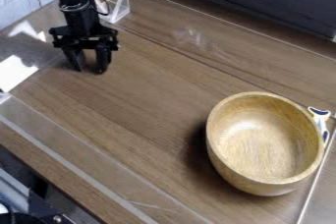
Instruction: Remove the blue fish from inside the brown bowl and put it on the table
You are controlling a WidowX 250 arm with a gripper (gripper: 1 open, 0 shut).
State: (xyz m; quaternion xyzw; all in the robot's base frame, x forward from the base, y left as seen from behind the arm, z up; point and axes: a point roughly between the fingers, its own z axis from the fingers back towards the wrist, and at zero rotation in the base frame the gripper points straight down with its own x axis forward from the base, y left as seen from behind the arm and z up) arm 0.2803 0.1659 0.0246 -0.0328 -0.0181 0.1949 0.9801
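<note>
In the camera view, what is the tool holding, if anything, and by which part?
Nothing visible is held: the tool hangs away from the brown bowl.

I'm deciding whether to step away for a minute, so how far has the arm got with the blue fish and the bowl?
Not done yet: the bowl shows a bare inside, with no fish in it. In hand: nothing visible between the fingers of the gripper, low over the far side of the table. Left: getting the fish into the bowl; I can see it at the bowl's right edge.
</note>
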